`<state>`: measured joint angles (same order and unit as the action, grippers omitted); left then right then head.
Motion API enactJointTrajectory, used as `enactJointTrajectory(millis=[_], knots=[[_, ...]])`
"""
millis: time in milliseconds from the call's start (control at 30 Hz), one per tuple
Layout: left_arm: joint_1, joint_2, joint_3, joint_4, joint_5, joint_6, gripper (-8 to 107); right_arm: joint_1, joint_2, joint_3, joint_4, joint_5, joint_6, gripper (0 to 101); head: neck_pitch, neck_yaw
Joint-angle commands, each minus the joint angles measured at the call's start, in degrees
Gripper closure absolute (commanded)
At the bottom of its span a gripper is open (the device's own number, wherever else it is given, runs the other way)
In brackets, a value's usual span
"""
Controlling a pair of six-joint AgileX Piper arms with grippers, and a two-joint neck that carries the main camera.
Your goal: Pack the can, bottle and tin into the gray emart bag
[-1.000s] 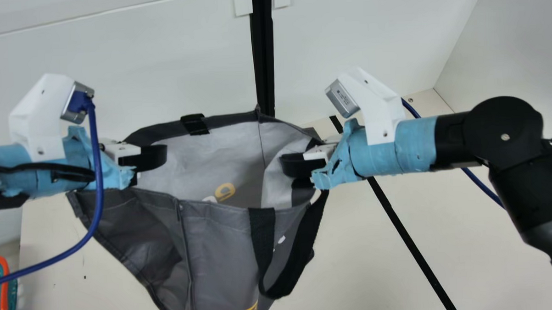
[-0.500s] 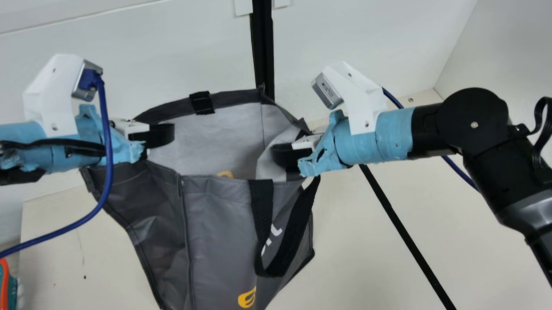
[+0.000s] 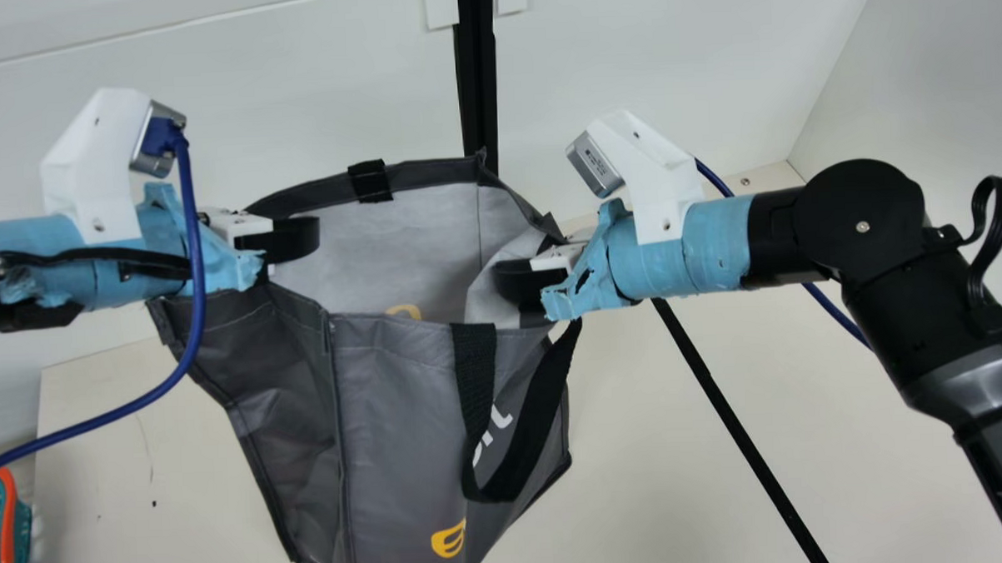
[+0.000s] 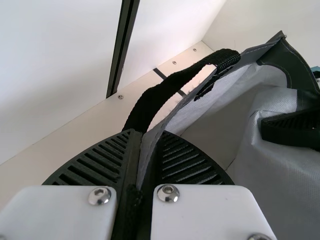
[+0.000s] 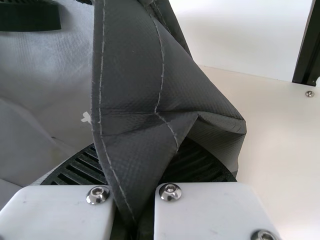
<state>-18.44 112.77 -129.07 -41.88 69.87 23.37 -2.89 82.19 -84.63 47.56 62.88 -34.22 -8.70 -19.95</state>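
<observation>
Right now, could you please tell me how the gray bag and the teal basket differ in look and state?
The bag is gray cloth with black straps; the basket is pierced teal with an orange handle. The left gripper and right gripper hold the bag's rim; neither holds the basket. Both are containers.

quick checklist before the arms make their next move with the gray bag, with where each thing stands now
- left gripper shut on the bag's rim: ok
- right gripper shut on the bag's rim: ok
- mouth of the bag open between the grippers: ok
- fabric by the right gripper free of folds: not ok, it bunches there
- front handle hanging outside the mouth: ok
- can, bottle and tin inside the bag: cannot tell
</observation>
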Motion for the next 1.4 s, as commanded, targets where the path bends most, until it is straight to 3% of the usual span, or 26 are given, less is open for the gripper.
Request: enactJointTrajectory(millis=[0,667,1033,1367], knots=[[0.0,0.0,0.0,0.0,0.0,0.0,75,0.0,0.0,0.0,0.0,0.0,0.0,101,-1.3,0.0],[-0.1,-1.2,0.3,-0.8,-1.0,0.5,9,0.0,0.0,0.0,0.0,0.0,0.0,101,-1.3,0.0],[1.2,-7.0,4.8,-4.7,-3.3,3.8,9,0.0,0.0,0.0,0.0,0.0,0.0,101,-1.3,0.0],[4.4,-13.6,11.8,-8.1,-5.4,6.8,9,0.0,0.0,0.0,0.0,0.0,0.0,101,-1.3,0.0]])
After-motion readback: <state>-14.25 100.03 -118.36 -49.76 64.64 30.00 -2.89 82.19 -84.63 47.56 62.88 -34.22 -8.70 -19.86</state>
